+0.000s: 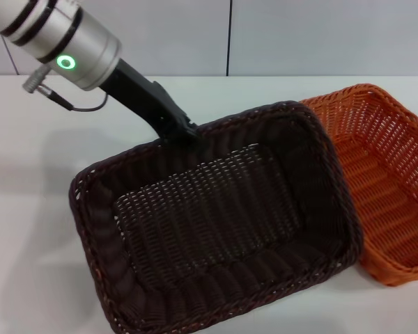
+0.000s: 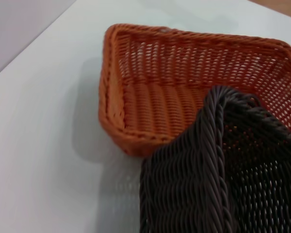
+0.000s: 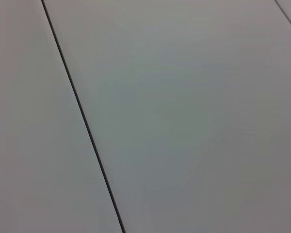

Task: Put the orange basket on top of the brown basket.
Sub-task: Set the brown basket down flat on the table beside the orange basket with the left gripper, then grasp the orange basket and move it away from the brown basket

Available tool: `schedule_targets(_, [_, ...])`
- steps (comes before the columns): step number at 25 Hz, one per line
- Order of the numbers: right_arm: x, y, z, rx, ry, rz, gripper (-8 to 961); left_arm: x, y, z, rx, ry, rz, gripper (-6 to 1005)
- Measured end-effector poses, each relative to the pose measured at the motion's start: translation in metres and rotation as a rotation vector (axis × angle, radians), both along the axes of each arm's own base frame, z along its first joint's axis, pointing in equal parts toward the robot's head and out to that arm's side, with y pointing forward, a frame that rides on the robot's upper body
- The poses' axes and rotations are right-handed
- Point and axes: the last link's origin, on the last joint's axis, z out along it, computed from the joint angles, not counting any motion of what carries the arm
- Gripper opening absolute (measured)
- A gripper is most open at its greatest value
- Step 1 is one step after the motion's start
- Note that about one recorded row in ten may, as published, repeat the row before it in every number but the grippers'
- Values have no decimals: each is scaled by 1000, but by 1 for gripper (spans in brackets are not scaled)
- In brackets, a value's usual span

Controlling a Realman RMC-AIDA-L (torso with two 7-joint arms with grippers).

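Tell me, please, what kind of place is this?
Probably a lab or test bench, not a home. A plain white table stands before a bare panelled wall; on it are only the brown basket, overlapping the orange basket, with the left tool at the brown basket's far rim.

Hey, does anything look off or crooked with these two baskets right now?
Yes. The brown basket sits askew, its corner overlapping the orange basket's rim, though orange should end up on top. The left pincer is at the brown basket's far rim.
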Motion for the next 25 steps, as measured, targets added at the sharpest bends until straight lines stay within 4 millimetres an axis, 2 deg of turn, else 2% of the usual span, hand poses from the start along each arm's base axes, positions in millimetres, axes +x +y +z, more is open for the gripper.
schedule_targets(2, [1,-1,-1,-2,4,-2,609,8,2,-12,-16,1,-17,202])
schedule_targets(3, [1,-1,-1,-2,4,-2,609,8,2,-12,-16,1,-17,203])
schedule_targets(7, [1,-1,-1,-2,6,-2,609,12,3,-27,-20,103,23,205])
schedule_targets(15, [0,0,-2,-4,8,-2,609,6,1,-32,-4,125,12,209])
schedule_targets(18, [0,1,-2,-6,10,-3,609,7,3,-26,19,99,8,423])
schedule_targets(24, [-1,0,-2,-4,41,23,609,7,-2,-7,88,-22,-21,559])
schedule_targets(25, [-1,-5,-2,-11,84,71,609,5,-5,1,118,-104,-36,581])
